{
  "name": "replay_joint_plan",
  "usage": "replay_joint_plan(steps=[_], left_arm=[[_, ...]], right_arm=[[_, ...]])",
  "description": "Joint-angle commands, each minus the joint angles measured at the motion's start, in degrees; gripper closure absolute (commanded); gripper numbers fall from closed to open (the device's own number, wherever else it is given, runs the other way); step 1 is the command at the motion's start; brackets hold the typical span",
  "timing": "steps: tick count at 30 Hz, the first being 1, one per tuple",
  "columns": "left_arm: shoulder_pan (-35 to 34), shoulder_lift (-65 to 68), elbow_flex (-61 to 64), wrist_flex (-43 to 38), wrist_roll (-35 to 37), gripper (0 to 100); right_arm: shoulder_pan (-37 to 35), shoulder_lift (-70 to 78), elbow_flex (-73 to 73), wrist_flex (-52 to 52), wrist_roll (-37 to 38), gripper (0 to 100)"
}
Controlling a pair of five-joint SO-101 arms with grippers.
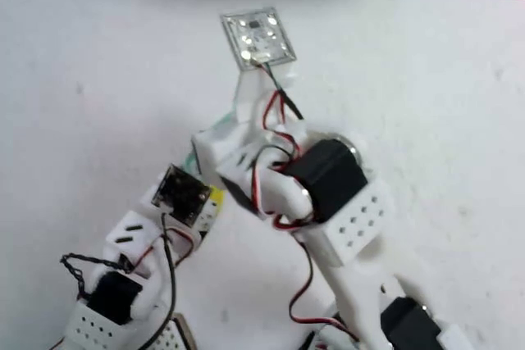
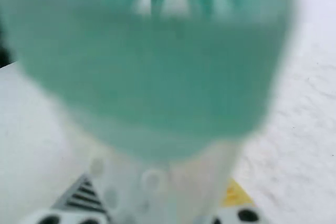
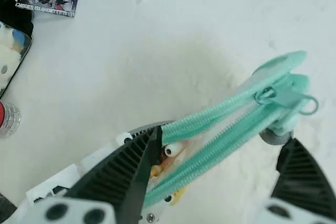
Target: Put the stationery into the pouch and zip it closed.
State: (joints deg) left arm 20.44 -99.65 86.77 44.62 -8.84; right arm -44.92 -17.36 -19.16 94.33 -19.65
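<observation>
The unzipped teal pouch (image 3: 220, 142) is held upright off the tabletop (image 1: 426, 79) between the wide-open jaws of the right gripper (image 3: 224, 136), which holds nothing, stationery (image 3: 170, 150) showing inside the pouch, the left gripper (image 1: 209, 202) close beside it, holding it.

Pouch (image 2: 157, 77) a green blur at the left wrist lens, overhead mostly hidden beneath the right arm (image 1: 328, 186).
</observation>
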Motion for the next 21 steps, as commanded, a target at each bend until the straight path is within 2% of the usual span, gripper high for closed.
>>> replay_joint_plan(steps=[1, 7, 14, 21], left_arm=[[0.7, -0.9, -1.1, -2.1, -0.7, 98], [0.7, -0.9, -1.1, -2.1, -0.7, 98], [0.7, -0.9, -1.1, -2.1, -0.7, 98], [0.7, -0.9, -1.1, -2.1, -0.7, 98]], right_arm=[[-1.0, 4.3, -5.7, 0.7, -0.4, 66.4], [-0.9, 3.8, -13.9, 4.4, -0.4, 66.5], [-2.5, -0.5, -3.3, 4.2, -0.1, 66.5], [-1.0, -0.3, -2.5, 4.1, -0.4, 66.5]])
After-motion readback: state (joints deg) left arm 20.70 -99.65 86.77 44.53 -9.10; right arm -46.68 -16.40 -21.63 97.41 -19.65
